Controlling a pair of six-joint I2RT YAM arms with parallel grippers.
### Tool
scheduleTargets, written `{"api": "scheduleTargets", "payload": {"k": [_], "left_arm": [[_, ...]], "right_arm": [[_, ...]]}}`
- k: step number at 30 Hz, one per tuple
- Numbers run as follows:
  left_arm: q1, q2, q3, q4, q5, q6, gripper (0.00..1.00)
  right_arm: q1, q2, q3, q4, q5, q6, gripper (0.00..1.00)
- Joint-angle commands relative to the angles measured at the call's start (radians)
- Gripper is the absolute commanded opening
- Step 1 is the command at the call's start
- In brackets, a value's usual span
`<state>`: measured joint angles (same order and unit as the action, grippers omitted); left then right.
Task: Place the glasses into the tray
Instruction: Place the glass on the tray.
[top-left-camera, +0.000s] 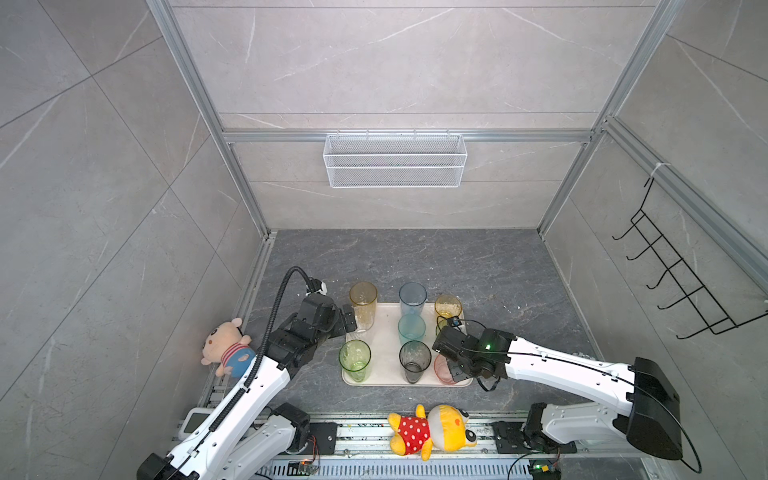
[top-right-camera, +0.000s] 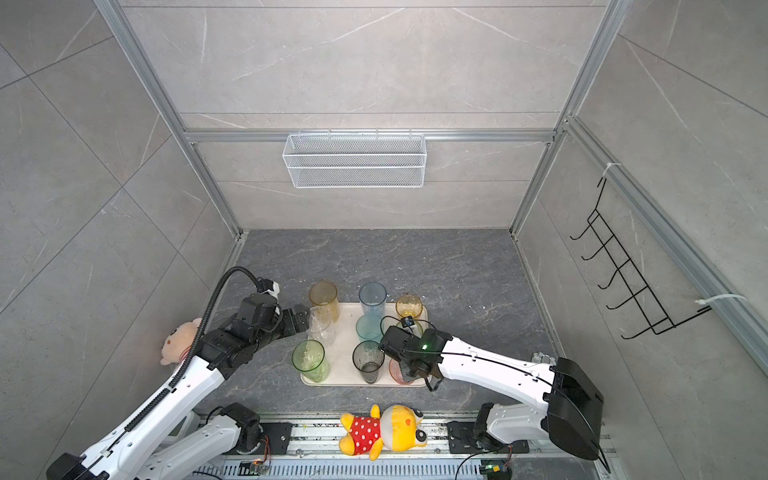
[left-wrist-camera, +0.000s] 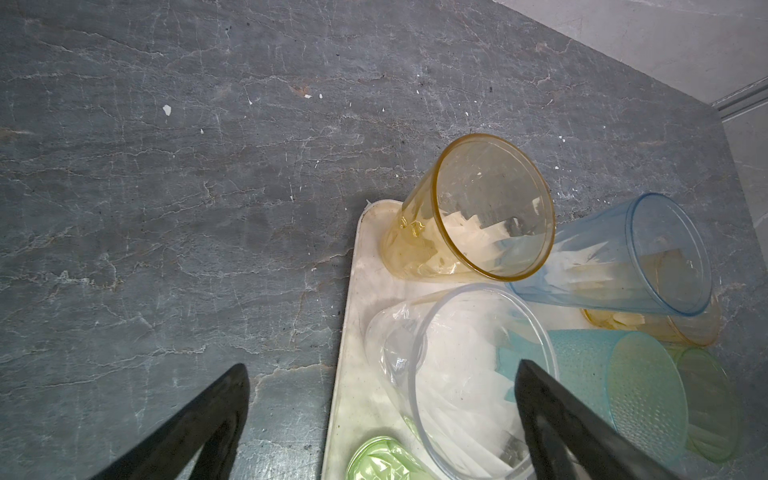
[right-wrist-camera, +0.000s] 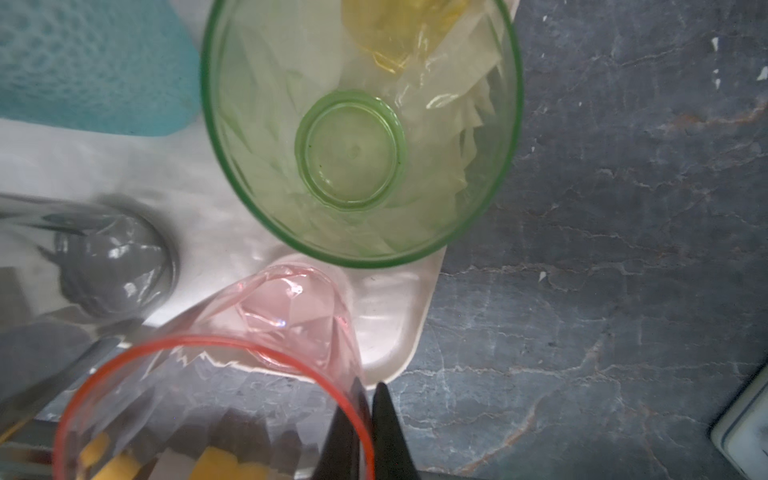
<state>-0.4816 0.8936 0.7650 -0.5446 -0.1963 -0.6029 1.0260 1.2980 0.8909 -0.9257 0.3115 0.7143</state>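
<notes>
The beige-cream plastic tray (top-left-camera: 385, 332), rounded at the corners and low at the rim, lay on the dark grey stone-patterned surface (top-left-camera: 498, 270) between the two arms. Nine translucent tumblers stood upright on it in three rows.

Along the far edge were a tall amber tumbler (top-left-camera: 363, 301), a tall pale blue tumbler (top-left-camera: 412, 297) and a shorter yellow tumbler (top-left-camera: 448, 306). The middle row held a clear tumbler (left-wrist-camera: 457, 374), a textured teal tumbler (top-left-camera: 411, 328) and a green tumbler (right-wrist-camera: 353, 145). The right arm hid that green tumbler almost wholly in both top views. Along the near edge stood the other green tumbler (top-left-camera: 354, 360), a smoke-grey tumbler (top-left-camera: 414, 361) and a pink tumbler (right-wrist-camera: 291, 316) at the near right corner.

The left hand (left-wrist-camera: 381, 363) had its jaws spread wide and gripped nothing. One finger sat over the clear tumbler's mouth, and the other was out over the bare surface beside the tray.

The right hand (right-wrist-camera: 365, 386) was pinched tight on the pink tumbler's rim, one finger inside the wall and one outside. The tumbler's base was at the tray's corner, though whether it rested there could not be told.
</notes>
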Motion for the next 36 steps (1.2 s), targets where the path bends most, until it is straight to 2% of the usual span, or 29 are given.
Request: {"api": "scheduleTargets", "payload": {"k": [1,11,16,21,26,32,36], "left_arm": [[0.004,0.000,0.006,0.013,0.013,-0.011,1.00],[0.004,0.002,0.007,0.014,0.011,-0.012,1.00],[0.004,0.004,0.008,0.012,0.011,-0.013,1.00],[0.004,0.004,0.011,0.009,0.011,-0.014,1.00],[0.004,0.000,0.019,0.003,0.010,-0.010,1.00],[0.004,-0.004,0.053,-0.018,-0.025,0.019,1.00],[0.005,0.001,0.090,-0.033,-0.091,0.064,1.00]], "right_arm": [[-0.008,0.012,-0.022,-0.012,0.020,0.021,0.00],[-0.033,0.014,-0.038,-0.007,0.000,0.024,0.00],[-0.039,0.011,-0.035,-0.012,-0.004,0.027,0.17],[-0.043,0.016,-0.018,-0.024,-0.012,0.030,0.24],[-0.046,0.016,0.052,-0.077,-0.005,0.032,0.41],[-0.049,-0.012,0.178,-0.164,0.095,0.011,0.55],[-0.071,-0.039,0.258,-0.174,0.201,-0.033,0.61]]}}
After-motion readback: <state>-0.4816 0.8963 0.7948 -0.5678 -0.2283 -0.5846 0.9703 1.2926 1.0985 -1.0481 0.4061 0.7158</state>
